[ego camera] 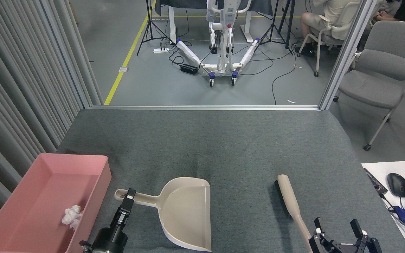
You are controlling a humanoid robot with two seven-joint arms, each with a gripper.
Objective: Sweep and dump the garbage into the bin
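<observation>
My right gripper (339, 229) sits at the bottom edge, fingers spread, empty, just beside the brush (293, 206) handle's near end. Left gripper (129, 196) is pinched on the dustpan (185, 214) handle; pan is held just above the grey mat (223, 140), pan empty. Garbage (71, 215), a white tissue wad, is inside the pink bin (30, 207) at left, near its right wall. Beyond the mat: floor w/ cables, grey chair (381, 70).

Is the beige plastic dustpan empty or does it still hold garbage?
Empty. The beige plastic dustpan shows a bare scoop; the white crumpled tissue wad lies inside the pink rectangular plastic tub.
</observation>
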